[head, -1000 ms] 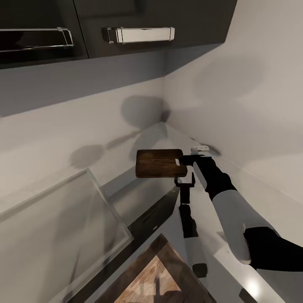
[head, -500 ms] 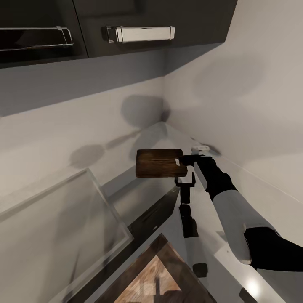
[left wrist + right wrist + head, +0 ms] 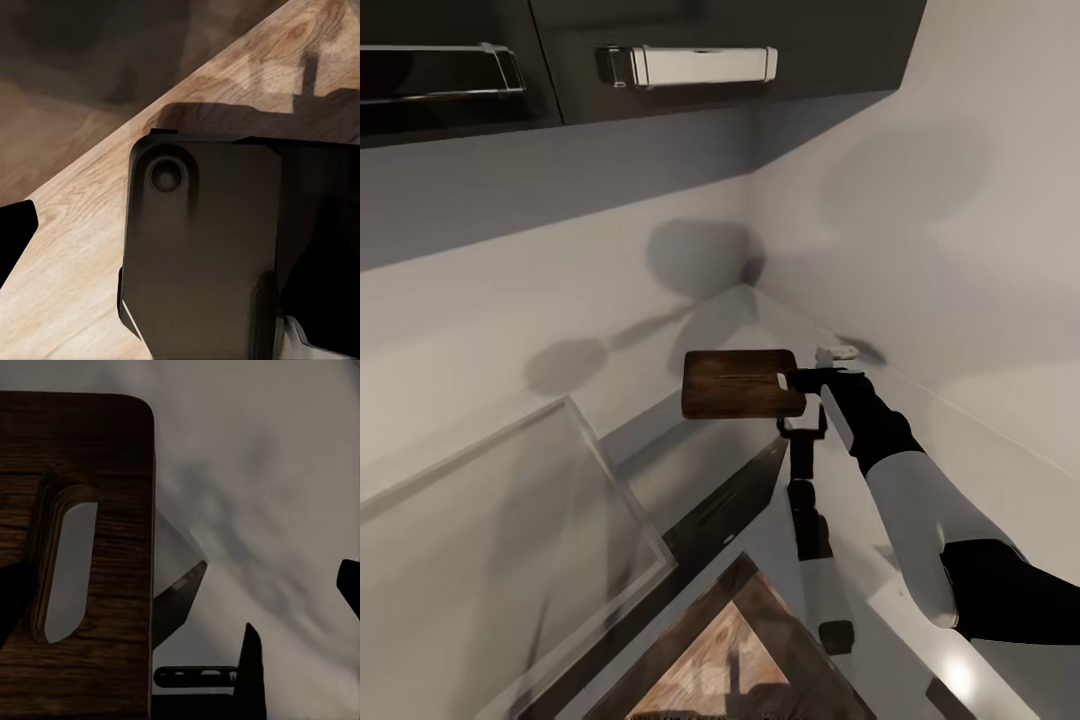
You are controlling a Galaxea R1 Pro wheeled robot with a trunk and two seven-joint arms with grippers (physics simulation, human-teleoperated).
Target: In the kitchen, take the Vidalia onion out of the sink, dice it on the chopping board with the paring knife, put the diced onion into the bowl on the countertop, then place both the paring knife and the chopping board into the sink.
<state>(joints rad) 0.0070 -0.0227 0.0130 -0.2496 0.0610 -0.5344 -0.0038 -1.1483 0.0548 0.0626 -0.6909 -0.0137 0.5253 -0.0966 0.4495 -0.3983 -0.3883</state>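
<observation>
Your right tool (image 3: 792, 381) is open at the end of the board (image 3: 740, 385), which lies on the countertop, so a quick swing could make it slip.

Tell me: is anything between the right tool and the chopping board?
No. The right tool is open at the handle-hole end of the chopping board, which lies on the countertop near the wall corner. The left tool is away over the wooden surface.

The wall (image 3: 920, 230) and corner crowd the chopping board (image 3: 740, 385) on the countertop (dark cabinets (image 3: 660, 50) overhead); open room lies leftward.
</observation>
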